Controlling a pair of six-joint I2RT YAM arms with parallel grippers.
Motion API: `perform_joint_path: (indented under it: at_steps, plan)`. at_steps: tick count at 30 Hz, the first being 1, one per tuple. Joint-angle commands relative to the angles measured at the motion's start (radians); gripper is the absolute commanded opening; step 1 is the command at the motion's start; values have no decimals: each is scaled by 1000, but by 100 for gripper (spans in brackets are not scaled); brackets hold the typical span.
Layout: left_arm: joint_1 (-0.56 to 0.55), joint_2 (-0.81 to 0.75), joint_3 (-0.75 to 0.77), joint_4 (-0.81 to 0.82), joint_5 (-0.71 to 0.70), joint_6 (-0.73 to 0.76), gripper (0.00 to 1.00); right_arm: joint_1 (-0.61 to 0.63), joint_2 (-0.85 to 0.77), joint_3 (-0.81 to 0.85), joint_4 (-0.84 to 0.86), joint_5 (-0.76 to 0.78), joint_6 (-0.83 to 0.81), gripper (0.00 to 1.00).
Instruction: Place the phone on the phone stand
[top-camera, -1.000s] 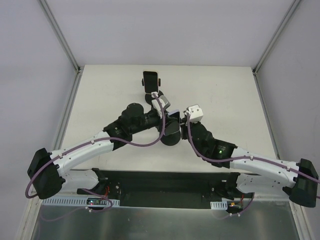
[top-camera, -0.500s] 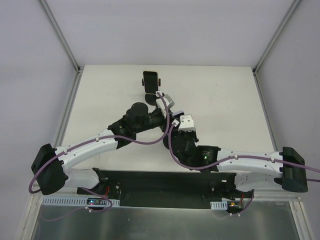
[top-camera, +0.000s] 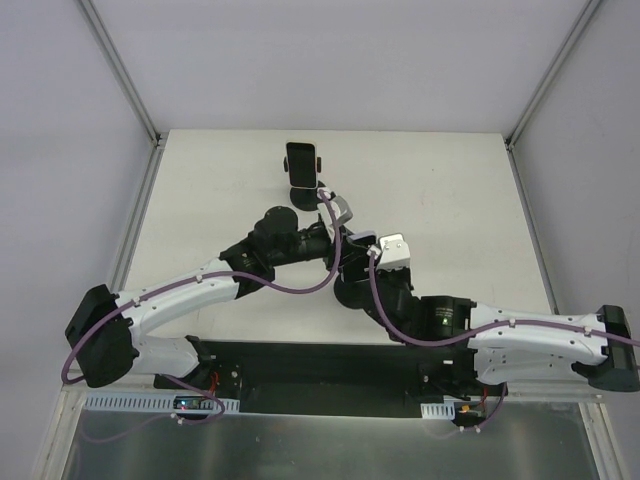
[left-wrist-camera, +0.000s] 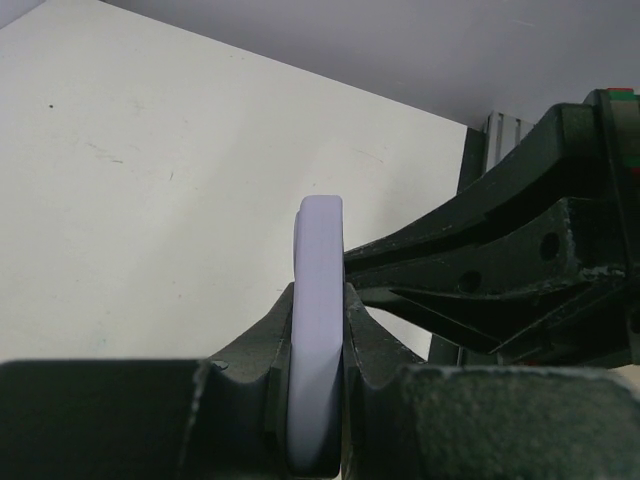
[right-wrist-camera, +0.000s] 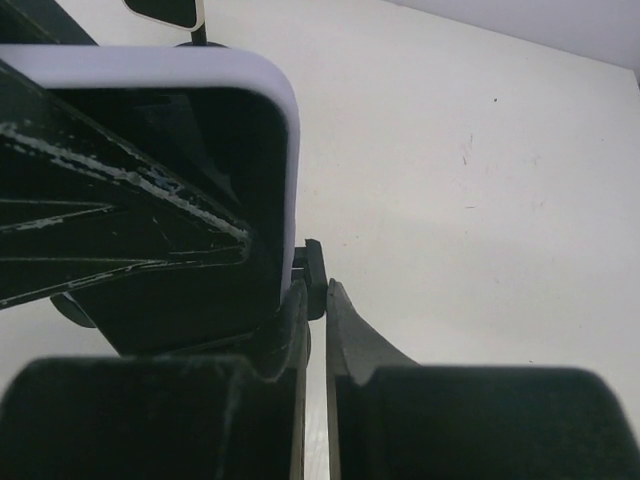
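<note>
My left gripper (left-wrist-camera: 318, 300) is shut on a phone in a lilac case (left-wrist-camera: 318, 340), held edge-up above the table's middle. In the right wrist view the phone's dark screen (right-wrist-camera: 190, 190) fills the left side. My right gripper (right-wrist-camera: 318, 285) is nearly shut and empty, by a small black part of the phone stand (right-wrist-camera: 317, 262), right beside the phone. From above, both grippers meet at the centre, left (top-camera: 340, 235) and right (top-camera: 358, 262), over the stand's round black base (top-camera: 350, 292). The phone is mostly hidden there. The right fingers (left-wrist-camera: 480, 270) show in the left wrist view.
A second phone on its own black stand (top-camera: 300, 162) stands at the far middle of the white table (top-camera: 450, 190); its lower edge shows in the right wrist view (right-wrist-camera: 165, 10). Frame posts rise at the table's far corners.
The right arm has swung, its wrist shifting slightly right. The left gripper has moved a little right and nearer with the phone. The stand base has shifted nearer.
</note>
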Motion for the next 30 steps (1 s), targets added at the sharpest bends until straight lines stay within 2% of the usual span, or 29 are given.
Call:
perform_joint_path:
  at_steps: [1,3,4,6,7,10,14,16,17,19,20,21,23,25,26,28,30]
  plan:
    - [76,81,-35,-63,-391,171,0,94,-99,129,-3,-182,116,16]
    - [76,79,-40,-63,-379,171,0,94,-122,109,8,-237,110,30]
    - [76,79,-40,-61,-347,171,0,94,-147,101,18,-254,92,43]
    - [76,79,-41,-61,-319,177,0,94,-167,92,19,-305,49,55]
    - [76,78,-44,-60,-283,177,0,92,-186,89,20,-323,35,66]
    - [76,72,-56,-37,-235,180,0,87,-239,83,6,-391,-21,75]
    - [76,60,-64,-17,-94,198,0,54,-308,49,-10,-476,-124,90]
    - [76,53,-66,-7,-37,217,0,-40,-338,46,-40,-539,-158,92]
    - [79,50,-63,-6,27,220,0,-82,-348,40,-40,-652,-172,92]
    - [82,52,-55,-18,96,238,0,-245,-360,23,-23,-815,-213,94]
    - [85,52,-49,-27,132,244,0,-306,-358,16,-17,-983,-222,94]
    - [88,52,-40,-36,173,251,0,-418,-352,9,-6,-1053,-227,94]
    - [97,41,-37,-38,190,251,0,-521,-329,-4,23,-1238,-224,91]
    - [128,32,-41,-26,245,231,0,-656,-299,-20,61,-1343,-215,88]
    - [137,20,-50,-15,262,225,0,-737,-286,-24,104,-1462,-213,86]
    - [163,10,-56,8,316,209,0,-802,-247,-43,153,-1588,-233,79]
    - [188,6,-55,23,374,185,0,-850,-225,-81,247,-1705,-293,79]
